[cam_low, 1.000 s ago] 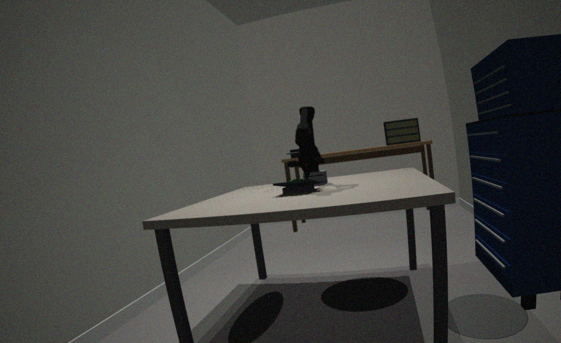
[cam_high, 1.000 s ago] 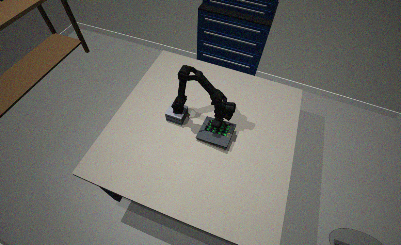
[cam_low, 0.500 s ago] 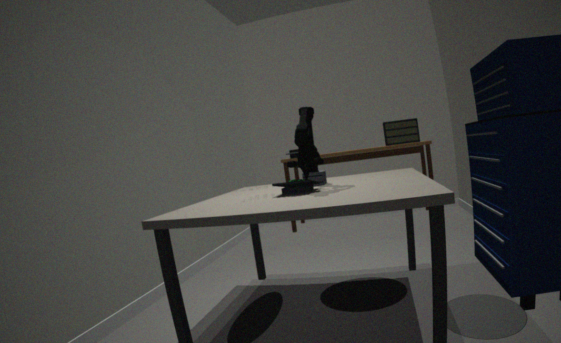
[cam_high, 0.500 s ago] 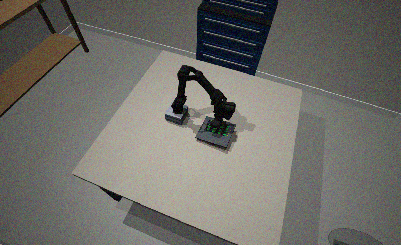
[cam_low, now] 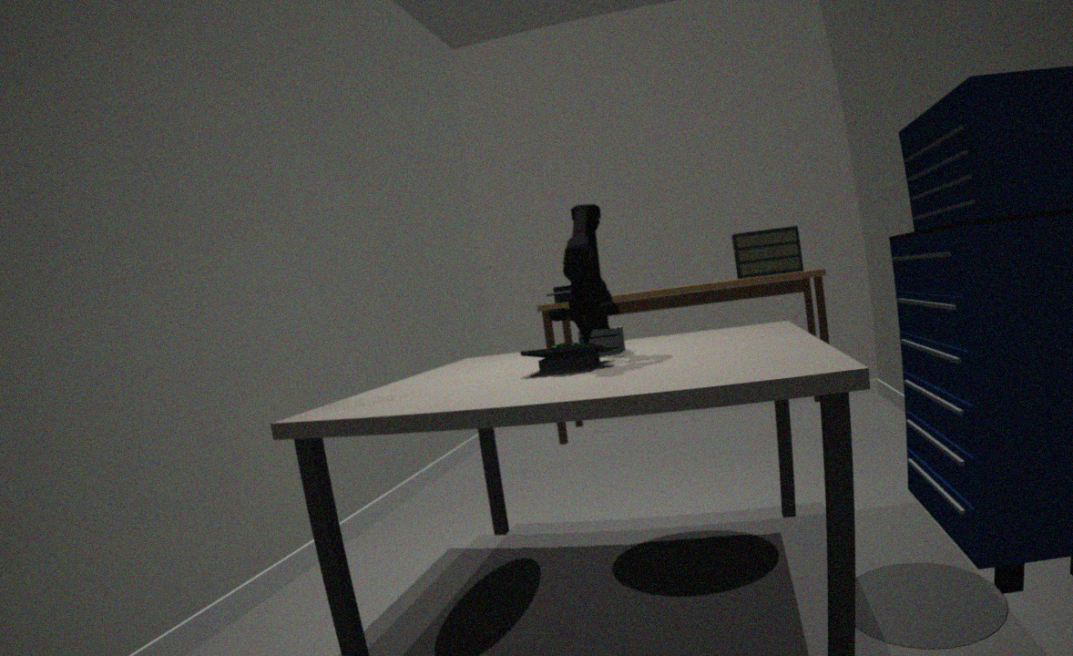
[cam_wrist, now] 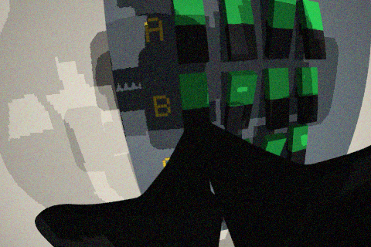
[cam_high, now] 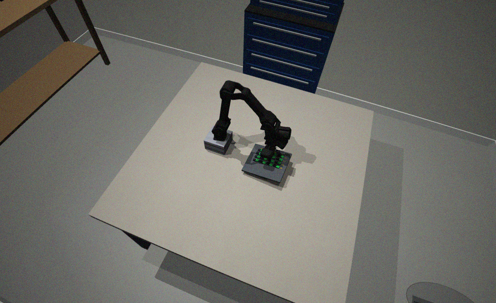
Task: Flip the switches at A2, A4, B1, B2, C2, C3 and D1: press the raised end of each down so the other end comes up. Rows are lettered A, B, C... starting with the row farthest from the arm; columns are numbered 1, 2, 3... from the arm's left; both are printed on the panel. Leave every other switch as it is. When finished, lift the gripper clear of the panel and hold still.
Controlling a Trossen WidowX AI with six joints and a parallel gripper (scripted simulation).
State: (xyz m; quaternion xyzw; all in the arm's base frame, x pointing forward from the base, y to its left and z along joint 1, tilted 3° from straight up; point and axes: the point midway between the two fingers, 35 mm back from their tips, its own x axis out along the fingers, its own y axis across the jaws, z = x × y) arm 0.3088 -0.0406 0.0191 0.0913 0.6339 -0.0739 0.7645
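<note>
The grey switch panel (cam_high: 264,172) (cam_low: 551,363) (cam_wrist: 337,82) lies on the white table (cam_high: 204,226) (cam_low: 687,366), with yellow row and column labels. Its rocker switches are half green, half black. In the wrist view, row A shows A1 (cam_wrist: 190,26), A2 (cam_wrist: 237,26), A3 (cam_wrist: 280,23) and A4 (cam_wrist: 314,28). Row B shows B1 (cam_wrist: 194,89), B2 (cam_wrist: 239,93), B3 (cam_wrist: 278,93) and B4 (cam_wrist: 308,89). My gripper (cam_wrist: 197,129) (cam_high: 266,152) (cam_low: 577,346) is shut and empty. Its tip is low over the near end of B1 and hides that end; I cannot tell whether it touches. Rows C and D are mostly hidden behind the fingers.
The arm's base block (cam_high: 218,142) stands on the table left of the panel. A blue drawer cabinet (cam_high: 289,45) (cam_low: 1013,326) stands beyond the table. A wooden bench (cam_high: 23,86) (cam_low: 687,293) is off to the side.
</note>
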